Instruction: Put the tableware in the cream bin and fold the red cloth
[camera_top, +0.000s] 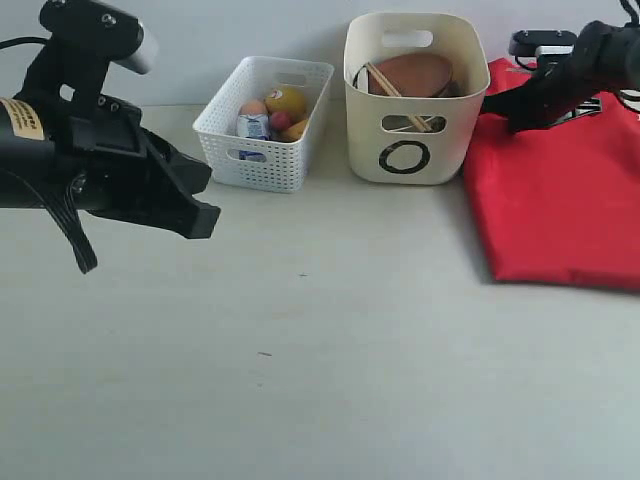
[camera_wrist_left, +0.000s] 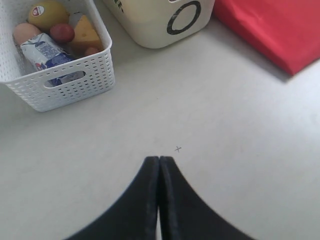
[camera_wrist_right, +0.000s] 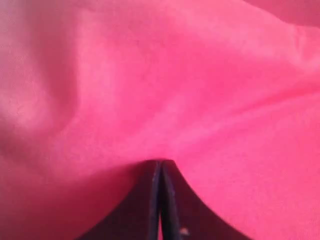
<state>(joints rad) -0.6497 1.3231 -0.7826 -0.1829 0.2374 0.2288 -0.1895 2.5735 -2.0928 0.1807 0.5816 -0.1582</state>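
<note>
The red cloth (camera_top: 560, 200) lies folded on the table at the right, just beside the cream bin (camera_top: 415, 140). Inside the bin I see the round brown plate (camera_top: 415, 72) and the chopsticks (camera_top: 385, 82); the other tableware is hidden. My right gripper (camera_top: 503, 117) is down at the cloth's far corner next to the bin. In its wrist view the jaws are shut, tips (camera_wrist_right: 161, 162) pressed against the red cloth (camera_wrist_right: 175, 75), with no fold visibly between them. My left gripper (camera_top: 205, 220) hovers shut over bare table (camera_wrist_left: 159, 159), short of both containers.
A white lattice basket (camera_top: 265, 135) with a lemon, egg, cheese wedge and milk carton (camera_wrist_left: 50, 52) stands left of the cream bin (camera_wrist_left: 150, 25). Bare table (camera_top: 320, 380) spreads across the front. The red cloth (camera_wrist_left: 275, 30) reaches the right edge.
</note>
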